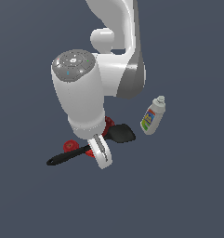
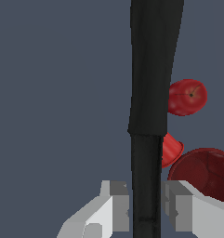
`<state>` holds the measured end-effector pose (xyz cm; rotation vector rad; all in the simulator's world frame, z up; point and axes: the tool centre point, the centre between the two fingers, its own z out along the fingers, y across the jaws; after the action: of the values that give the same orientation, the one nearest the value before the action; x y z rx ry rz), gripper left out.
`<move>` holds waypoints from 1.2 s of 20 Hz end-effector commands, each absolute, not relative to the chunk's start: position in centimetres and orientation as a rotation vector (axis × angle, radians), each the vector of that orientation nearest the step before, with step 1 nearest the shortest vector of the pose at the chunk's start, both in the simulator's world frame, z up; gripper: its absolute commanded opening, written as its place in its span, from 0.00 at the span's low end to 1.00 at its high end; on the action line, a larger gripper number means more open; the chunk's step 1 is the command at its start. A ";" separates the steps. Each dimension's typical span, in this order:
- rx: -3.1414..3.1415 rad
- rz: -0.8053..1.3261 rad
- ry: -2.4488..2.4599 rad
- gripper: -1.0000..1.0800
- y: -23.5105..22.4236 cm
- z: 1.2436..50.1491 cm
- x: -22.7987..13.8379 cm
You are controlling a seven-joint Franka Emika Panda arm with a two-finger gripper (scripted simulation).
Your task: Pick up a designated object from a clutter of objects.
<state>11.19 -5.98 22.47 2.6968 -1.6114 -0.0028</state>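
Spatula straddled by the gripper at its handle, not yet seen to be clamped.

The black spatula [image 2: 148,93] is found lying partly over the red cup in the midst of the clutter, its handle passing between the fingers of the gripper [image 2: 148,204]; narrow gaps are seen on both sides, so the jaws are judged parted rather than closed on it. It is judged light, stiff and rather slick, and best taken on the thin handle near its middle, since the broad blade would tip it if it were held far out. One spatula is counted, one red apple [image 2: 187,96], one red cup [image 2: 171,148], one dark red bowl [image 2: 204,169] and one white bottle [image 1: 153,116], the last lying well apart.
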 end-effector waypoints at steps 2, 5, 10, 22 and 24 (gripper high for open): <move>2.698 -0.001 -1.610 0.00 -8.5 25.9 11.9; 2.698 -0.001 -1.609 0.00 -10.5 28.5 12.4; 2.698 0.000 -1.609 0.00 -13.2 32.1 13.3; 2.699 0.000 -1.608 0.00 -17.7 37.8 14.8; 2.699 0.000 -1.608 0.00 -18.1 38.4 15.0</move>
<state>14.84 -17.79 37.82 2.6977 -1.6084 -0.0021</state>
